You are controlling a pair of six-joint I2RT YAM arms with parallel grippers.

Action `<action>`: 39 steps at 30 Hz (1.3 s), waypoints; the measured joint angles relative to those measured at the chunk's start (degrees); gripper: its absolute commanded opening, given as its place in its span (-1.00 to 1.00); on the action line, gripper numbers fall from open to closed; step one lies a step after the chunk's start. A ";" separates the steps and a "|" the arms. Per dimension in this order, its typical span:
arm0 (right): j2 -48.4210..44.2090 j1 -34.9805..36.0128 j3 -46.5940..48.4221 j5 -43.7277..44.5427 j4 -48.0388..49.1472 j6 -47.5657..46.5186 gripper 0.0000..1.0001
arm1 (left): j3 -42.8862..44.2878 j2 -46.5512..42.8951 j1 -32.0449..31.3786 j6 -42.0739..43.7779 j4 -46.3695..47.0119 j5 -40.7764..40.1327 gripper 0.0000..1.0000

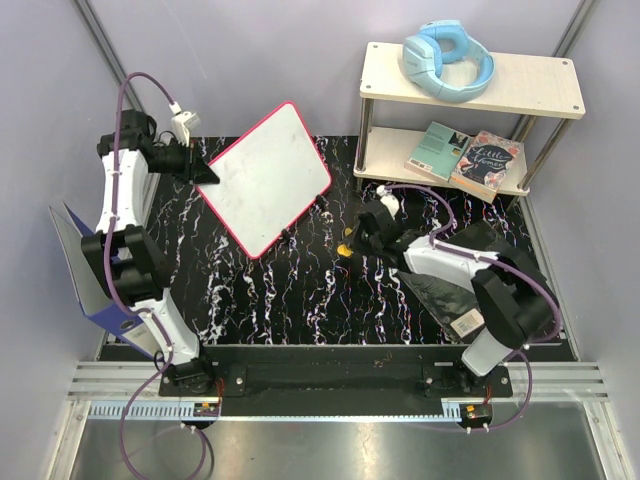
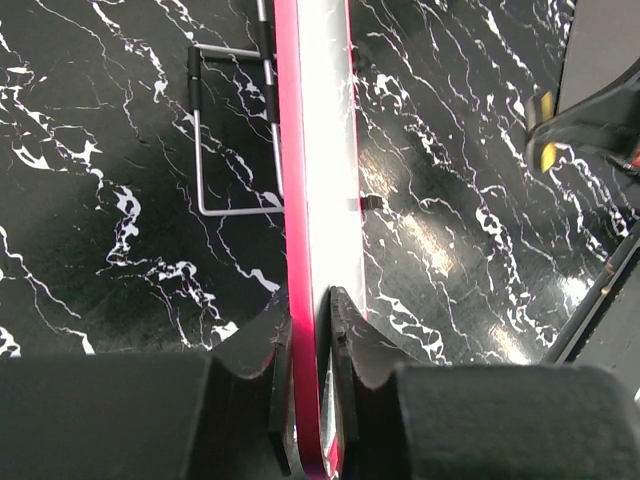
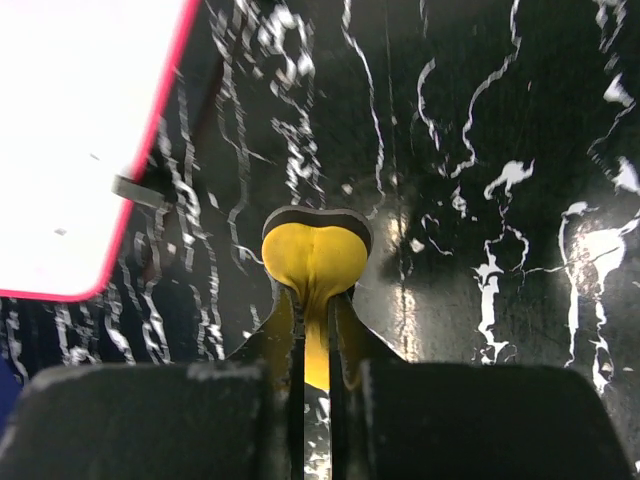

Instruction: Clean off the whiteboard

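Observation:
The whiteboard [image 1: 268, 178], white with a pink-red rim, stands tilted at the back left of the black marbled table, and its face looks blank. My left gripper [image 1: 208, 172] is shut on its left edge. The left wrist view shows the whiteboard [image 2: 318, 150] edge-on, with its rim pinched between that gripper's [image 2: 312, 310] jaws. At mid-table my right gripper [image 1: 350, 243] is shut on a yellow eraser [image 1: 346, 250] with a dark felt face. In the right wrist view the eraser [image 3: 316, 255] bulges out past that gripper's [image 3: 316, 300] fingertips. The whiteboard's corner [image 3: 70, 130] lies to its upper left, apart from the eraser.
A wire stand [image 2: 215, 130] sits behind the board. A blue-grey folder [image 1: 85, 270] leans at the left edge. A two-level shelf [image 1: 520, 85] at the back right carries blue headphones [image 1: 448, 60] and two books [image 1: 465, 160]. A black flat pad [image 1: 445, 295] lies under the right arm.

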 measured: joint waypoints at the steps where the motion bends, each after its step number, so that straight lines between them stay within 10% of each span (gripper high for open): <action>1: 1.31 -0.04 0.04 -0.74 0.00 -0.02 -1.00 | 0.35 0.61 0.11 -0.31 0.04 0.24 -1.00; 10: 11.56 -0.28 3.23 -8.20 0.35 0.07 -0.94 | 1.79 4.24 0.46 -2.73 2.64 2.54 -0.92; 17: 17.51 -0.33 8.24 -14.73 1.53 0.28 0.16 | 1.86 5.14 0.72 -3.67 3.78 2.47 -0.59; 20: 17.66 -0.37 9.25 -16.11 1.95 0.20 0.32 | 1.75 5.31 0.72 -2.95 4.48 1.27 -0.49; 39: 17.18 -0.46 10.71 -14.53 -0.61 -1.86 0.47 | -0.09 9.11 0.02 2.62 9.40 -10.86 0.39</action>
